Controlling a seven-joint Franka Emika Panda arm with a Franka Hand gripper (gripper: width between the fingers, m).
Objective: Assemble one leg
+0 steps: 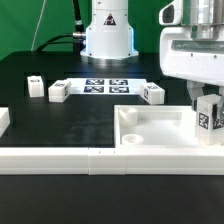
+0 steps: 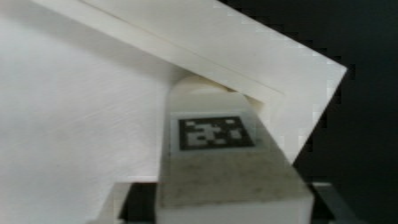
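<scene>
Leg (image 1: 209, 117) stands upright at the exterior view's right, long axis vertical, lower end down inside the near-right corner region of the white tray-like part (image 1: 150, 131); whether that end touches the tray floor cannot be told. Its square black-and-white tag faces the exterior camera. From the wrist view the same leg (image 2: 222, 150) runs lengthwise away from the camera, tag side toward the lens, far end meeting the angled inner corner where two walls of the tray (image 2: 89, 110) join. Gripper (image 1: 208, 100) is closed on the leg, gripping its upper portion; in the wrist view the gripper (image 2: 222, 205) shows a dark finger on either side of the post, each pressed flat against a side face with no gap visible. Opening is narrow, no wider than the leg itself. The leg is a small white plastic blocky post, square in section, faintly grey in shadow, tag visible but blurry. Elsewhere on the black table (image 1: 40, 60) four similar small white posts stand loose: three toward the exterior view's left, one (image 1: 153, 93) behind the tray. The marker board (image 1: 105, 86) lies flat between them, in front of the arm's white base (image 1: 107, 35).
</scene>
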